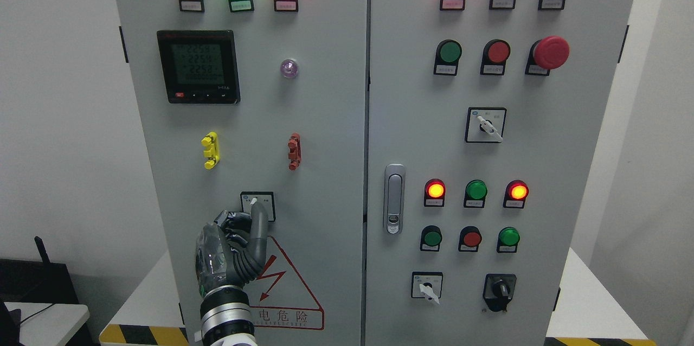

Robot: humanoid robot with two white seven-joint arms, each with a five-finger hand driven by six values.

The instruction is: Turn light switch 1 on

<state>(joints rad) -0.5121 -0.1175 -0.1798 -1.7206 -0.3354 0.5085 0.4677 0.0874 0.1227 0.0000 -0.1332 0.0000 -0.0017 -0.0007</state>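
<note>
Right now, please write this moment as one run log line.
left hand | fingers at selector switch knob | left cabinet door | right hand not visible

a single head view looks straight at the front of a grey control cabinet [325,118] from close by, angled slightly downward. the cabinet's two doors fill most of the picture, with white wall [59,118] showing at both sides.

Small white-plated rotary switch [257,205] low on left door; knob partly hidden
</note>
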